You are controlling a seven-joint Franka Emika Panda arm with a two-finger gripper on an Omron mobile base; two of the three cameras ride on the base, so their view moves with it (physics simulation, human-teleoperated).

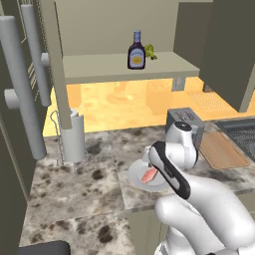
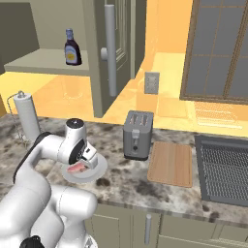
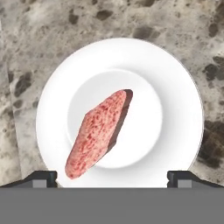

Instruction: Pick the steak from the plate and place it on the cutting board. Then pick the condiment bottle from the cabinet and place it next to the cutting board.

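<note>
The pinkish-red steak lies slantwise in the middle of the white plate on the marbled counter. My gripper hangs straight above it, open, its two dark fingertips standing wide apart over the plate's near rim with nothing between them. From the base, the steak and plate sit under my hand. The wooden cutting board lies to the right, beyond the toaster. The dark condiment bottle stands upright on the shelf of the open cabinet.
A grey toaster stands between plate and board. The dark grated sink is right of the board. A paper towel holder stands at the left. A small green vegetable lies beside the bottle. Tall grey handles rise left.
</note>
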